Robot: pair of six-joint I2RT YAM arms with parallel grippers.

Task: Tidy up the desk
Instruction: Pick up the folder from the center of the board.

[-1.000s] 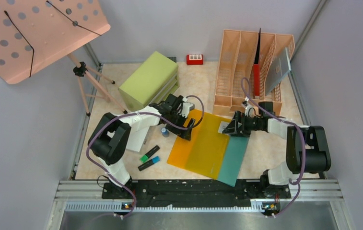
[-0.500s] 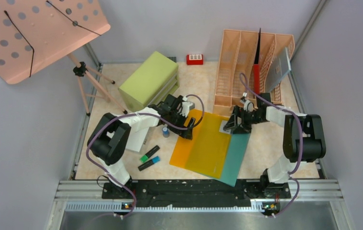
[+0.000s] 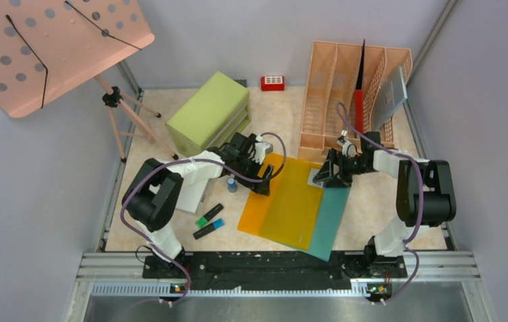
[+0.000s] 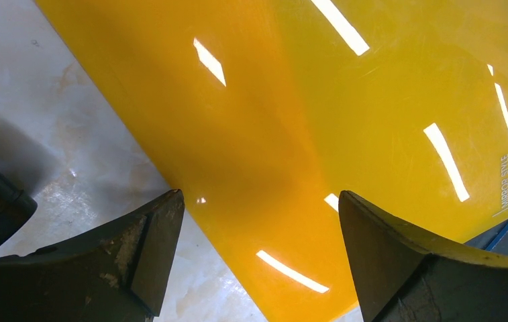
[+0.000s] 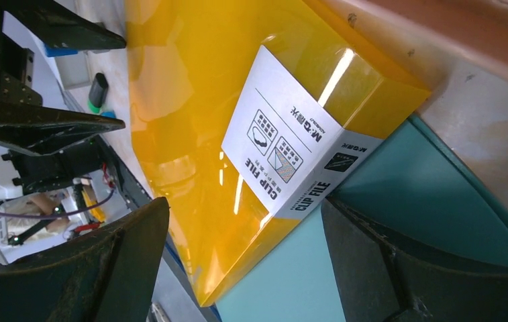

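Since a second ago the right arm has drawn its elbow in and slanted its forearm, nudging the folders slightly, while the left arm has not moved. From above, the desk spreads beneath everything. The right gripper and left gripper, both with jaws apart and empty, flank an overlapped orange folder, yellow folder and teal folder. The peach file rack stands just behind, so a careless lift could knock it. The left wrist view shows the jaws straddling the orange edge. Closing flat may only shove the slick sheet. Faint print seems to read "MIRROR STYLE", though it is small. The right wrist view shows a white label reading "CLIP FILE" and "M&G". A pinch there could catch several folders or slip.
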